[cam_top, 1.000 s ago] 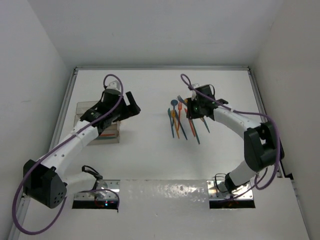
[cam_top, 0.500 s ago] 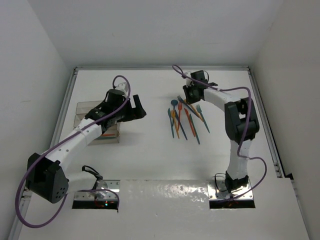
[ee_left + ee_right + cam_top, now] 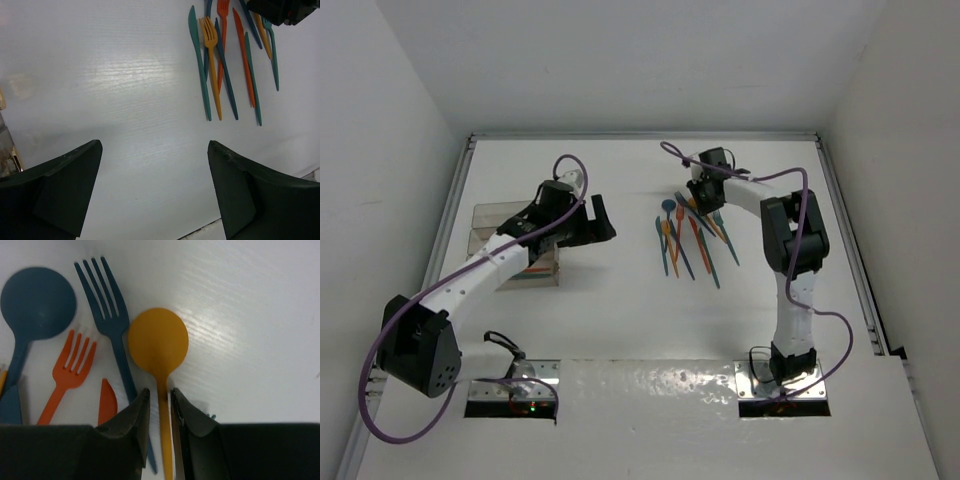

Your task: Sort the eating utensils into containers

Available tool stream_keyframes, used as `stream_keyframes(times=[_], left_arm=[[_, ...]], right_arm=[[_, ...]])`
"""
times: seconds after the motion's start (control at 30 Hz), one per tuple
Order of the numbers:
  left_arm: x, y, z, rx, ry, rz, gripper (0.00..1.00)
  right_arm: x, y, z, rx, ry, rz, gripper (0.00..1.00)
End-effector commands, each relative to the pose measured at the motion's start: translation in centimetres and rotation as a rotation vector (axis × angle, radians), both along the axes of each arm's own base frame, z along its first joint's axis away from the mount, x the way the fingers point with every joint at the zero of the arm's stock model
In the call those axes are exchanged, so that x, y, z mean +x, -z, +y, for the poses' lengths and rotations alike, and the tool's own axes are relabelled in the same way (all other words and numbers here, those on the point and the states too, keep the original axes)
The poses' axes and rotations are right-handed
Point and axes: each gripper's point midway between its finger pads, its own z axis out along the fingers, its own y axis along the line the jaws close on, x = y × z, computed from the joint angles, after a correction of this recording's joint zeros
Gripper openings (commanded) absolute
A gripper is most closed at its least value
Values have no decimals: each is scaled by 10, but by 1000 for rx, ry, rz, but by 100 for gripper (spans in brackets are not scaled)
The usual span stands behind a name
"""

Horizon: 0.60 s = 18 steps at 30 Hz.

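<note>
The eating utensils [image 3: 688, 238] lie fanned in a loose pile right of centre: orange, blue, teal and yellow forks, spoons and knives. My right gripper [image 3: 698, 193] is at the pile's far end, part open around the neck of a yellow spoon [image 3: 158, 342] that lies flat on the table; its fingertips [image 3: 141, 399] are just below the bowl, right gripper [image 3: 160, 392]. My left gripper [image 3: 601, 219] hangs wide open over bare table between the containers [image 3: 485, 226] and the pile, left gripper [image 3: 155, 145] holding nothing. The clear containers stand at the left, partly hidden by the left arm.
Beside the yellow spoon lie a blue fork [image 3: 107, 295], a blue spoon [image 3: 37, 297], an orange fork [image 3: 75, 365] and an orange knife [image 3: 106, 401]. A yellow fork [image 3: 212, 55] and teal knife [image 3: 198, 60] lie at the pile's left side. White walls enclose the table.
The right gripper moved to the pile's far end and narrowed around the yellow spoon's neck. The left arm swung right, away from the containers, staying open.
</note>
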Motion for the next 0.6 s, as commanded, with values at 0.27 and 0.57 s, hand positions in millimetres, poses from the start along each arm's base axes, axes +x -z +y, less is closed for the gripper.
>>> stream_keyframes(times=[0.27, 0.57], left_arm=[[1, -6, -13, -37, 56, -22, 85], [-5, -22, -28, -112, 110, -57, 85]], right_arm=[[12, 18, -1, -5, -22, 43, 17], [30, -20, -2, -9, -38, -39, 0]])
